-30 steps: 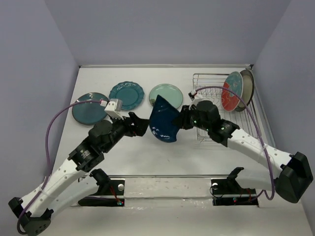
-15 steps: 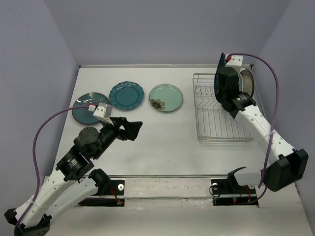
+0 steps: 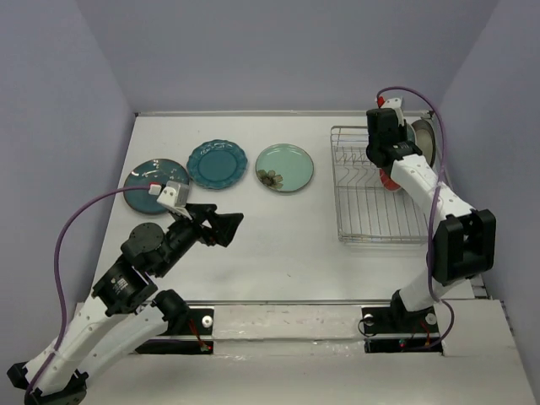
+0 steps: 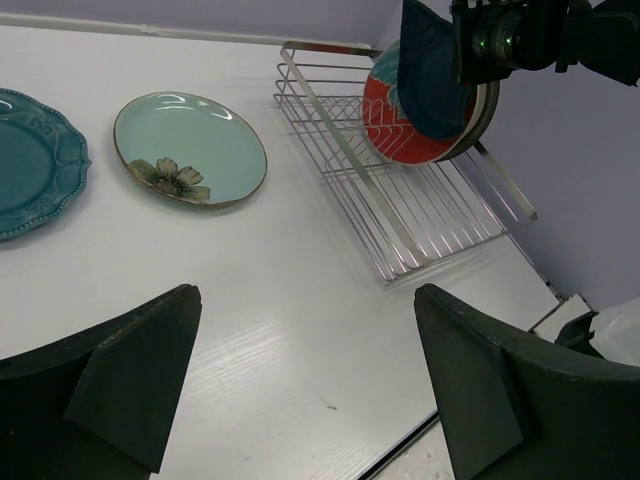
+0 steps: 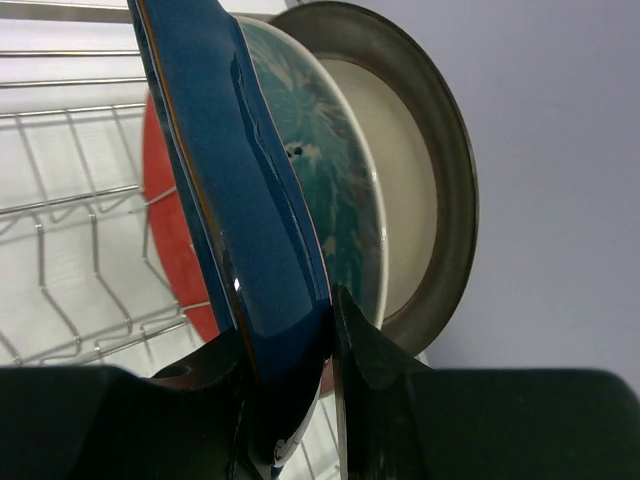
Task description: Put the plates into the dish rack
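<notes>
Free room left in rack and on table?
Free: dish rack, near and left rows; table between mint plate and rack, and nearer than the plates. Crowded: rack's far right corner, with red plate, grey-beige plate, dark blue plate in right hand.

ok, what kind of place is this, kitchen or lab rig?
Probably a lab test cell, not a kitchen: bare white table boxed in by plain lavender walls, with a silver wire dish rack and a pale mint round plate.

Dark blue plate upright (edge-on) beside red plate in wire rack.
</notes>
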`<state>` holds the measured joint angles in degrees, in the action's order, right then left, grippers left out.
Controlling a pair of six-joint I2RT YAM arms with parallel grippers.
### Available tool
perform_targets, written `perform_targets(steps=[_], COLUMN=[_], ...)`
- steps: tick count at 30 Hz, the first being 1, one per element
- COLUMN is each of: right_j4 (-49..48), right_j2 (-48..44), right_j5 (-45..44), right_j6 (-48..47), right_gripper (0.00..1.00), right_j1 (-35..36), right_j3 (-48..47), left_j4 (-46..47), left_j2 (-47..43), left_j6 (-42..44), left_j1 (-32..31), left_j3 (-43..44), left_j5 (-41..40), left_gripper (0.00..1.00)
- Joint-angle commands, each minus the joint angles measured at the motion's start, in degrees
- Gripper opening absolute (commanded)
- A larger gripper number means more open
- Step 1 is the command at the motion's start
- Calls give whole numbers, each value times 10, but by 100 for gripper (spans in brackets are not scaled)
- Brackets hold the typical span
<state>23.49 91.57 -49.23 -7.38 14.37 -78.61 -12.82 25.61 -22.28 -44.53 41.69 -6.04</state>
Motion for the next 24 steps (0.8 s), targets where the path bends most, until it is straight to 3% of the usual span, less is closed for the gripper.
perform_targets(steps=[1, 17, 24], right_j4=[-54, -59, -71], right_j2=[-9, 46, 60], right_j5=[-15, 154, 326], right_j6=[-19, 97, 134], right_gripper=[7, 7, 7], right_j1=[-17, -58, -110], right_j3=[-37, 17, 43], left_j4=[17, 19, 20], left_j2=[-4, 20, 45], left_j6=[15, 15, 13], left_j1=[1, 14, 18], left_j3=[-2, -3, -3], left_j5=[11, 16, 18], left_gripper=[99, 99, 99])
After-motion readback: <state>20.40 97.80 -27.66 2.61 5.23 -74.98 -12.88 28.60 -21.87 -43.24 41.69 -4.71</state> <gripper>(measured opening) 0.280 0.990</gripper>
